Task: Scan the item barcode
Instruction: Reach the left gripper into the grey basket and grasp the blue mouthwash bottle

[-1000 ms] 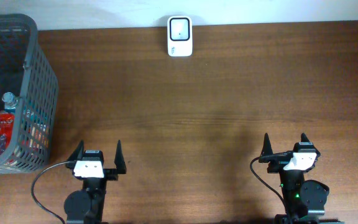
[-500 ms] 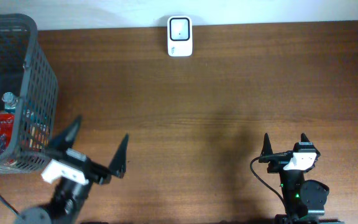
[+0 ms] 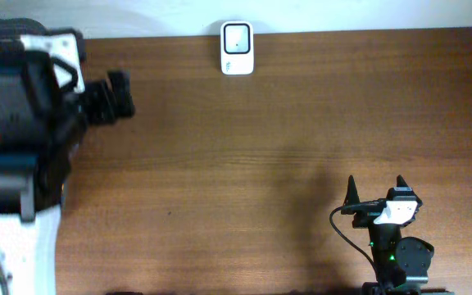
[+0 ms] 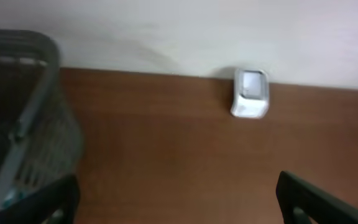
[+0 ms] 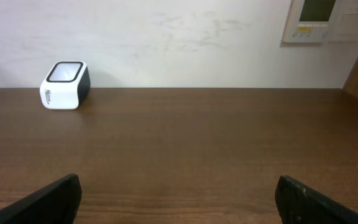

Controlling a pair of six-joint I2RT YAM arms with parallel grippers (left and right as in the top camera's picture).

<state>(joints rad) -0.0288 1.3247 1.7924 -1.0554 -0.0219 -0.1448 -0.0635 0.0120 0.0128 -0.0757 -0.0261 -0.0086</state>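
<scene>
The white barcode scanner stands at the table's far edge, also seen as the scanner and the scanner in the wrist views. No item shows clearly. My left arm is raised high over the left side and covers the basket in the overhead view. The left gripper is open and empty, above the table beside the grey mesh basket, whose inside is blurred. My right gripper rests open and empty at the near right, seen as the right gripper facing the far wall.
The basket's rim stands tall at the table's left end. A wall panel hangs behind the table's right end. Brown tabletop stretches between the scanner and the right arm.
The left arm has lifted from its rest at the near left and swung up and left over the basket, now close under the overhead camera. The right arm has not moved.
</scene>
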